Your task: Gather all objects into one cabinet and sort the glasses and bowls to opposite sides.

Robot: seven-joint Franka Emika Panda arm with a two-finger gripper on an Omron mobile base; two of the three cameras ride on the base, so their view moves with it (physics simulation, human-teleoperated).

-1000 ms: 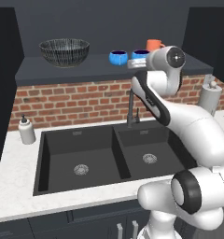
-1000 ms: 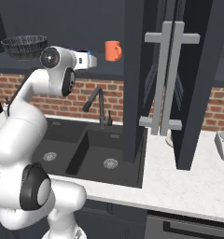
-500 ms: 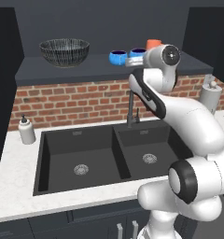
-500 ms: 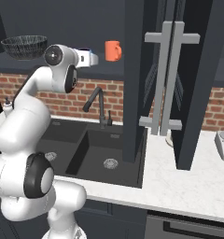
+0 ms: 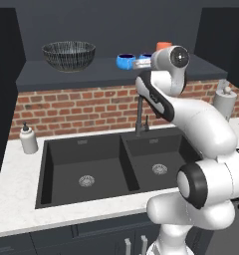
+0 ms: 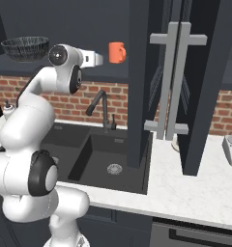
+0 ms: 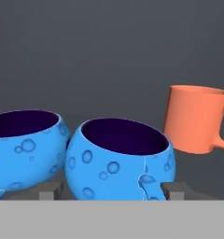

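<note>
Up on the cabinet shelf (image 5: 91, 77), the patterned bowl (image 5: 68, 54) sits toward the left end, well apart from the cups. The jaws are spread, one finger (image 7: 51, 190) either side of the nearer blue cup (image 7: 121, 160) standing on the shelf, pads not clearly pressing its walls. The second blue cup (image 7: 23, 147) stands just beside it, nearly touching. The orange mug (image 7: 196, 119) stands farther back toward the right end, handle pointing away from the cups.
</note>
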